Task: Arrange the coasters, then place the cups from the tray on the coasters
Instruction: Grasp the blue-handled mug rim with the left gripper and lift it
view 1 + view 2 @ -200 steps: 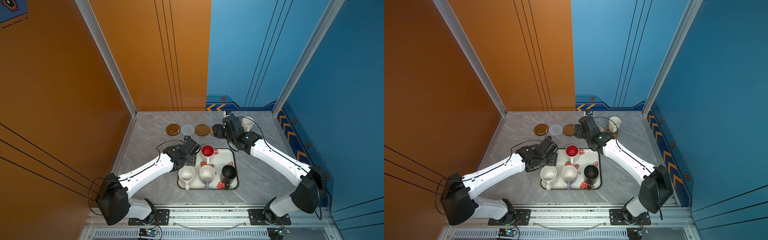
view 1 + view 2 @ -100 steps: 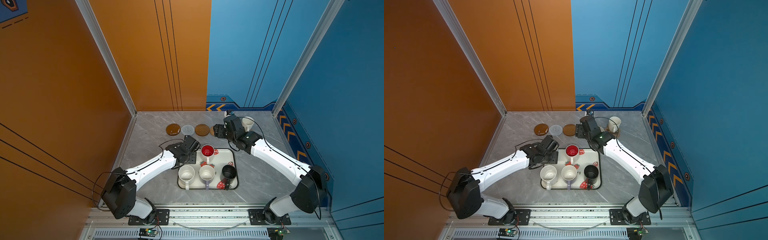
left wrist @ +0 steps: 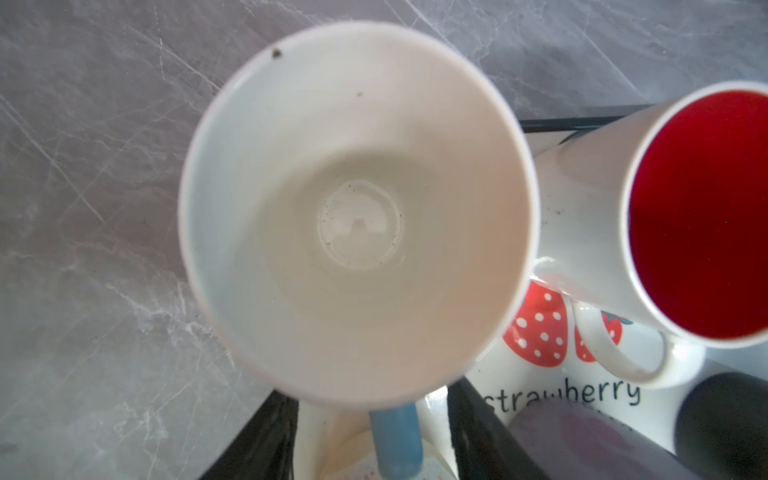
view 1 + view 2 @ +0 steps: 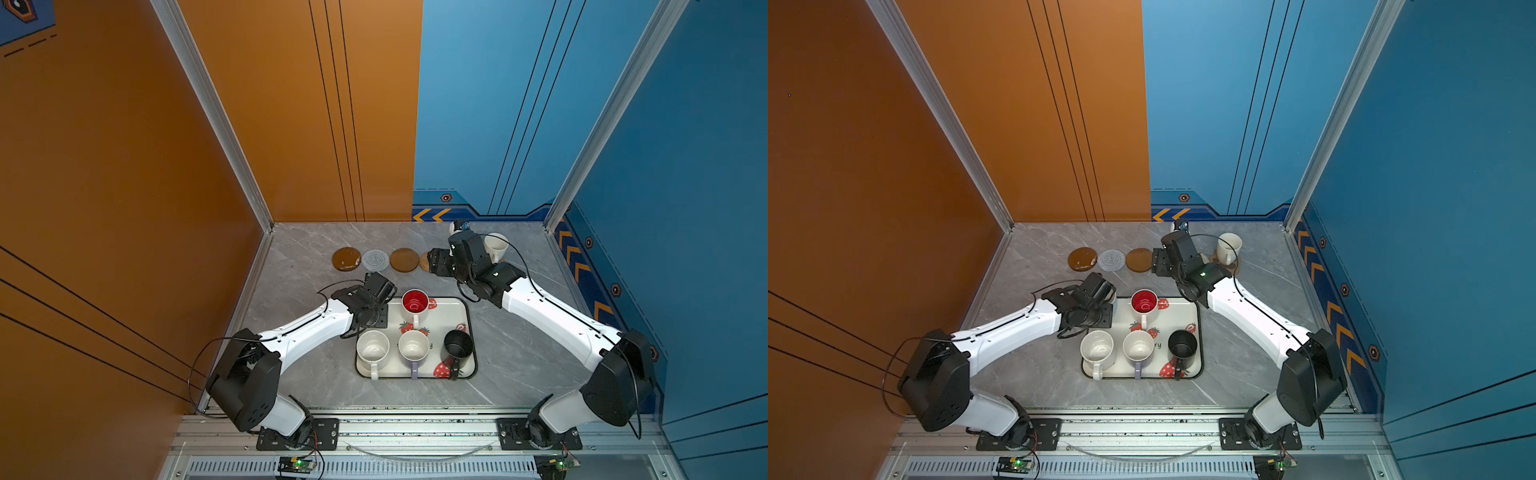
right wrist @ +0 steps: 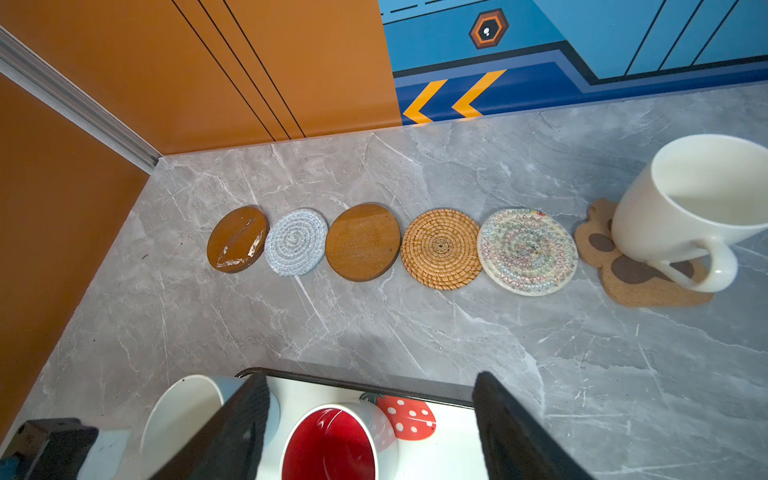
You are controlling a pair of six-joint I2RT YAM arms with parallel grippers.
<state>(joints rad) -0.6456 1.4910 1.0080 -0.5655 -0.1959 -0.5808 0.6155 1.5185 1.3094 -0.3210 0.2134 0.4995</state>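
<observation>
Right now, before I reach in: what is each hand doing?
Left hand: open around the handle of the blue mug, not gripping yet.
Right hand: open, empty.

My right gripper (image 5: 371, 376) is black; the table (image 5: 374, 332) is grey marble, veined white. A streaked brown disc (image 5: 237, 240), a grey-white spiral weave (image 5: 296, 242), a plain brown disc (image 5: 363, 242), a tan rattan round (image 5: 441, 248), a white round (image 5: 527, 251) with multicoloured zigzags, a cork paw (image 5: 598, 243) with dark brown pads. A cream mug (image 5: 690, 203), a red-lined white mug (image 5: 332, 444), a blue-handled mug (image 3: 357, 216). White tray (image 5: 444, 453), dark-rimmed, with white-dotted red strawberries.
</observation>
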